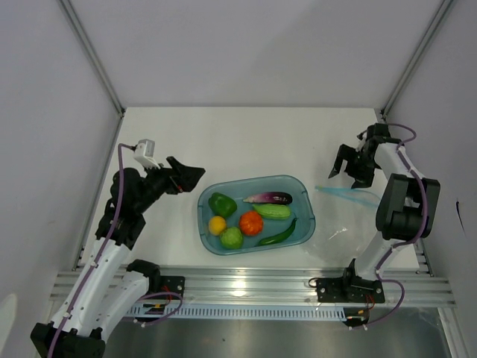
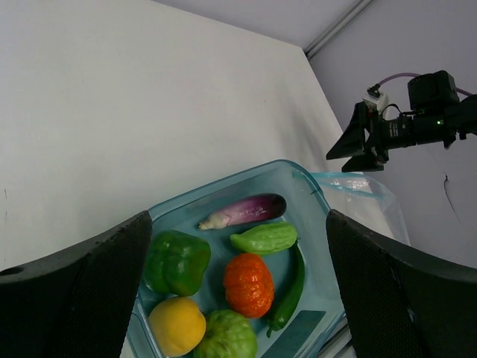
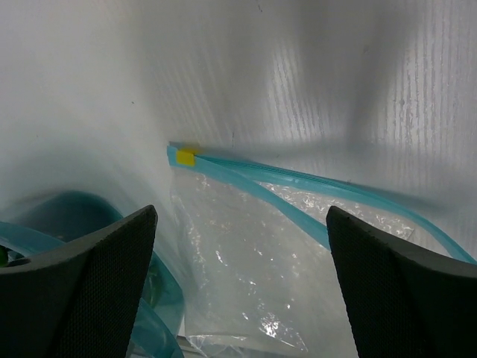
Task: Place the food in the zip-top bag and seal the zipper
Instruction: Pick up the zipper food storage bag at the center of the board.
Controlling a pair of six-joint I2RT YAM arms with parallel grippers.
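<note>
The food lies in a blue tub (image 1: 253,179): green pepper (image 1: 221,203), eggplant (image 1: 268,198), cucumber (image 1: 273,211), tomato (image 1: 251,222), chili (image 1: 279,235), a yellow fruit (image 1: 217,224) and a green fruit (image 1: 232,238). My left gripper (image 1: 186,177) hovers open just left of the tub, and its wrist view looks down on the tomato (image 2: 247,285). The clear zip-top bag (image 1: 350,216) lies flat to the right of the tub, its teal zipper (image 3: 298,186) at the far edge. My right gripper (image 3: 241,216) stands open above the bag, holding nothing.
A yellow tab (image 3: 185,157) marks the zipper's left end. The tub's right side (image 3: 67,216) touches or overlaps the bag's left edge. Grey walls close in the white table on three sides, and a metal rail (image 1: 253,283) runs along the near edge.
</note>
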